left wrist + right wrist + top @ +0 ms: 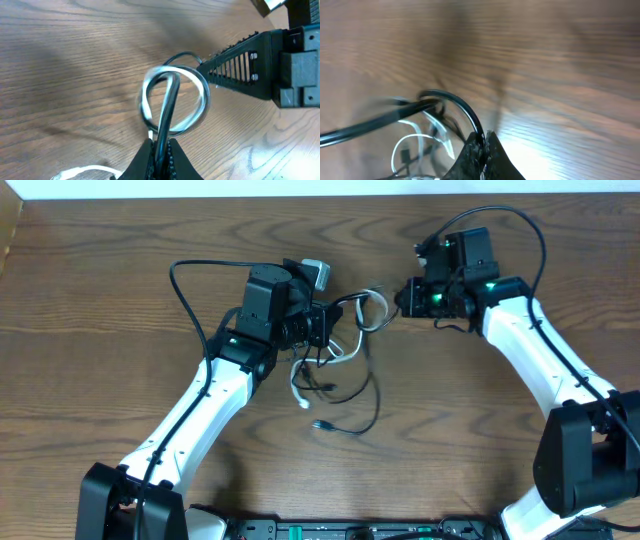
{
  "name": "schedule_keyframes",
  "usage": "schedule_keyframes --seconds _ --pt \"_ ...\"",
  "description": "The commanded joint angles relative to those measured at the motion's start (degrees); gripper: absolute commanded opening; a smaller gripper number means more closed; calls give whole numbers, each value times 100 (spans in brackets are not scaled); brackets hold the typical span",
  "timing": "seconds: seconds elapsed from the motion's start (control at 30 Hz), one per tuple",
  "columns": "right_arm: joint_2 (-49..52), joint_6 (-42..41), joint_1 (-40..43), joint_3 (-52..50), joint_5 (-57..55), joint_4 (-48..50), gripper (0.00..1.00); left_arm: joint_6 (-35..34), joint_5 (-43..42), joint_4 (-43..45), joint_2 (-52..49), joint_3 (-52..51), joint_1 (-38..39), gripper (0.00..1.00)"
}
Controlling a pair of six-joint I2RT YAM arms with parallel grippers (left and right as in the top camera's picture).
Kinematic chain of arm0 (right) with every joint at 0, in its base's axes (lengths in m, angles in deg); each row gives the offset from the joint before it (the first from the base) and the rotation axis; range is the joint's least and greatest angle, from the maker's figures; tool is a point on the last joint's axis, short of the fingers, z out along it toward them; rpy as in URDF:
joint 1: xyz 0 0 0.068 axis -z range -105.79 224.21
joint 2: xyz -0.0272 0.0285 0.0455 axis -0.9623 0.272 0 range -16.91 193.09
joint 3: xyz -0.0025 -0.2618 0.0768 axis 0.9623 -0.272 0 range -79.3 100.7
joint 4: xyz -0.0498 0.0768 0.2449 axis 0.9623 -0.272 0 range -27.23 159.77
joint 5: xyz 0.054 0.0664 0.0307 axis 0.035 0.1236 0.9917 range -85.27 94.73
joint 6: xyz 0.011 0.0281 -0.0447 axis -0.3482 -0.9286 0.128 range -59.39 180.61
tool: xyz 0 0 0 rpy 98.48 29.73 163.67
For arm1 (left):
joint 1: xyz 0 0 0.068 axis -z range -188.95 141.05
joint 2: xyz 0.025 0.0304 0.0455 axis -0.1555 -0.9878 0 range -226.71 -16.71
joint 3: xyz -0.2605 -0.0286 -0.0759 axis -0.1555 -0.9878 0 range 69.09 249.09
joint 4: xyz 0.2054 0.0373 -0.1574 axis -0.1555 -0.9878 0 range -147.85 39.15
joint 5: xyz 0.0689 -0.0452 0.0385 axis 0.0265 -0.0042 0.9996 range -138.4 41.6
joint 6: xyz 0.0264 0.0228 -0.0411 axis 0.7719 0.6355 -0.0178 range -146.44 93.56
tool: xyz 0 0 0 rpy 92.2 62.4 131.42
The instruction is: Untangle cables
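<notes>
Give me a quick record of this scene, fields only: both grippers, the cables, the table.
left gripper: jaws shut on a black cable
right gripper: jaws shut on a black cable; cannot tell if it is the same one
white cable: loop crossing the black cable, between the two grippers
plug: loose end lying on the table, nearer the arm bases than the tangle
task state: cables not yet separated
</notes>
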Motion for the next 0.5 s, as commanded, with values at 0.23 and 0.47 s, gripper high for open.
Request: schedule_keyframes --seconds 0.23,0.47 --pt "105 1276 920 0 822 -173 1 57 -28 -37 79 52 -101 7" --pt "98 1805 671 2 1508 -92 43 52 -74 -57 79 52 -98 7"
